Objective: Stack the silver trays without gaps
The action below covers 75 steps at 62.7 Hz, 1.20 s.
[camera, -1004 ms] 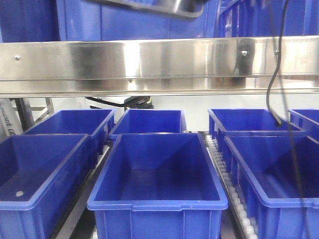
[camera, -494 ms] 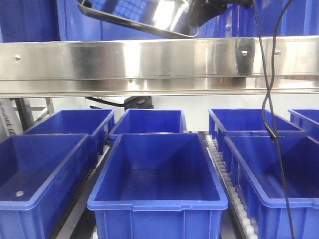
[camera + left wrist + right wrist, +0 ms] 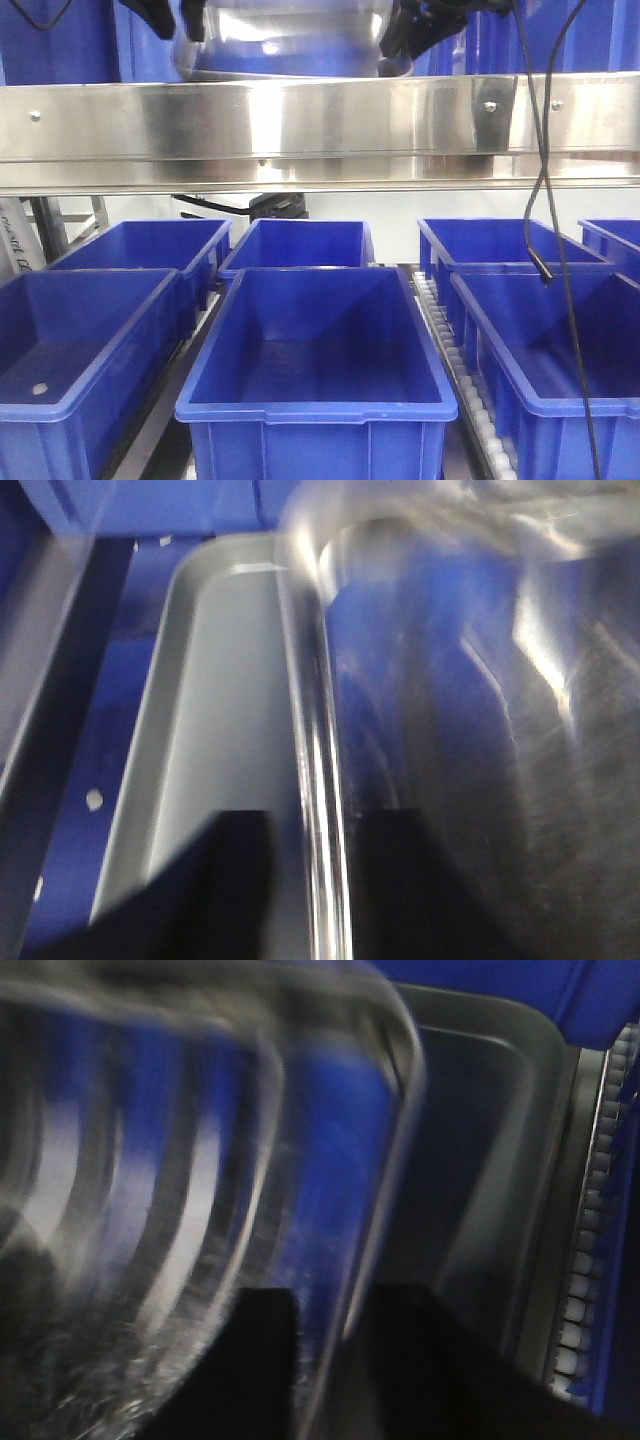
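Observation:
A shiny silver tray [image 3: 290,40] hangs level above the steel shelf, between my two grippers. My right gripper [image 3: 410,35] is shut on its right rim; in the right wrist view the rim [image 3: 345,1290] runs between the two dark fingers of that gripper [image 3: 335,1360]. My left gripper [image 3: 172,18] straddles the left rim [image 3: 320,780], and in the left wrist view that gripper [image 3: 315,880] stands open with a small gap on each side of the rim. Below lies a second, duller silver tray [image 3: 200,730] [image 3: 480,1160], partly covered by the held one.
A wide steel shelf beam [image 3: 320,130] crosses the front view. Several empty blue bins [image 3: 315,350] stand below on roller tracks [image 3: 470,400]. Black cables [image 3: 545,200] hang at the right. Blue crate walls [image 3: 150,510] and rollers [image 3: 590,1260] border the lower tray.
The held tray swung from a steep tilt to level and came lower in view. My left gripper has come in at its left rim; the right gripper kept its hold.

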Available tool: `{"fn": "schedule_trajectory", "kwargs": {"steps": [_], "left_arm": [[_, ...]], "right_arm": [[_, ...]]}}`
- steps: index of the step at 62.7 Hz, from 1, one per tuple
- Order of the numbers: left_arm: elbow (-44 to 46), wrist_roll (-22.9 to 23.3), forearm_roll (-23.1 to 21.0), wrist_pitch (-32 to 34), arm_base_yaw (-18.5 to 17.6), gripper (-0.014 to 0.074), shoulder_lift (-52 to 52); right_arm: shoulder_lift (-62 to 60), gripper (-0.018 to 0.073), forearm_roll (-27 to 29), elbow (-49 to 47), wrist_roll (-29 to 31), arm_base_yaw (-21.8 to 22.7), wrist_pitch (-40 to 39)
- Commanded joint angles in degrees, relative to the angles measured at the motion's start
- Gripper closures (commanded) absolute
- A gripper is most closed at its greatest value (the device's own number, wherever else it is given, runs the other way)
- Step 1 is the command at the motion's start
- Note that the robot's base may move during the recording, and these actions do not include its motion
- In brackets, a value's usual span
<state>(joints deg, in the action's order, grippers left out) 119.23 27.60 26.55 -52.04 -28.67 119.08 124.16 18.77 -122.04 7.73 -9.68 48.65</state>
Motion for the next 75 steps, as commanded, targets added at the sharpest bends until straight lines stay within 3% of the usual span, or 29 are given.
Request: {"fn": "schedule_trajectory", "kwargs": {"steps": [1, 5, 17, 28, 35, 41, 45, 50, 62, 75], "left_arm": [[0.3, 0.1, 0.9, 0.9, 0.3, 0.0232, -0.7], [0.3, 0.1, 1.2, 0.9, 0.3, 0.0195, -0.7], [2.4, 0.1, 2.7, -1.6, 0.3, 0.0195, -1.1], [6.9, 0.1, 2.7, -3.3, 0.3, 0.0208, -3.4], [9.0, 0.1, 2.7, -3.9, 0.3, 0.0316, -6.4], [9.0, -1.8, 3.1, -4.9, 0.3, 0.0510, -10.3], [9.0, -2.6, 4.7, -6.7, 0.3, 0.0640, -12.8], [8.4, -3.1, 6.5, -7.5, 0.3, 0.0591, -16.4], [5.1, -3.1, 7.2, -5.2, 0.3, 0.0592, -24.6], [-8.3, -2.7, 7.2, -0.4, 0.3, 0.0592, -36.9]], "right_arm": [[-0.5, 0.0238, -0.5, -0.4, 0.8, -0.1, -1.8], [-0.5, 0.0217, -0.1, -0.4, 0.8, -0.1, -1.8], [-2.2, 0.0290, 0.5, -0.8, 0.8, -0.1, -1.4], [-6.7, 0.0426, 0.5, -3.3, 0.8, -0.1, -1.1], [-10.4, 0.0547, 0.3, -4.2, 0.8, -0.1, -0.7], [-14.2, 0.0659, -1.3, -4.2, 0.8, -0.1, -0.3], [-17.0, 0.0636, -3.3, -4.2, 0.8, -0.1, 0.5], [-21.3, 0.0638, -4.9, -3.8, 0.8, -0.1, 1.4], [-29.8, 0.0638, -5.8, -3.6, 0.8, -0.2, 4.1], [-39.4, 0.0638, -5.3, 2.1, 0.8, -0.3, 5.3]]}}
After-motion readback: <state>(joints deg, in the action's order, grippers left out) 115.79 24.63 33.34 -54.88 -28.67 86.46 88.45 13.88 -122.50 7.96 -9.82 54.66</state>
